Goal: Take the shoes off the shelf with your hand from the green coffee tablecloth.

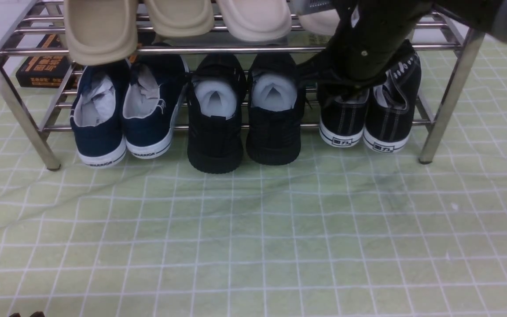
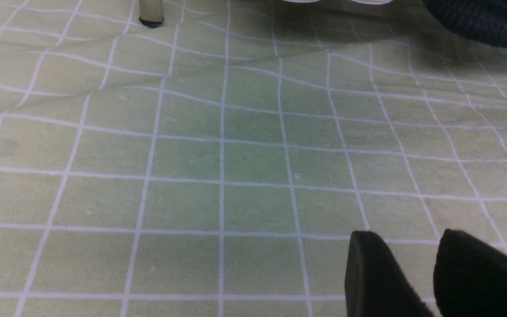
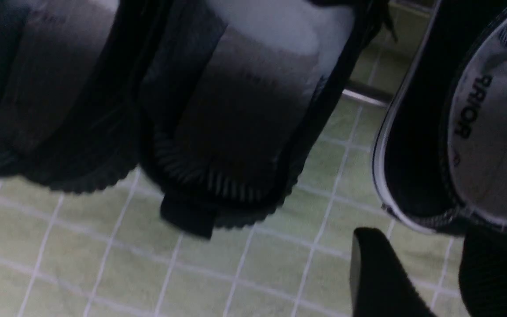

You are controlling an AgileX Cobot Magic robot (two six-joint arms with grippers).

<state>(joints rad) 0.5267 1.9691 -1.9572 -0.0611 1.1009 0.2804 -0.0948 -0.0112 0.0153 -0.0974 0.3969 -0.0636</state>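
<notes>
The shoes stand on the lower tier of the shelf, at the right of the front view, with their heels turned toward the camera above the cloth. The hand hangs over their heel openings, reaching in from the upper right. In the right wrist view its fingers are parted, cloth is seen between them, and nothing is gripped; a heel rim with a white insole lies just beyond the tips. The step in hand is judged to be taking hold of the pair. This would be done best with one finger slipped inside a heel opening and the other kept outside, so that the heel wall is pinched rather than a lace. Whether both shoes can be caught at once cannot be told. The pull should then be made toward the camera, kept under the upper bar and clear of the black pair just beside.
</notes>
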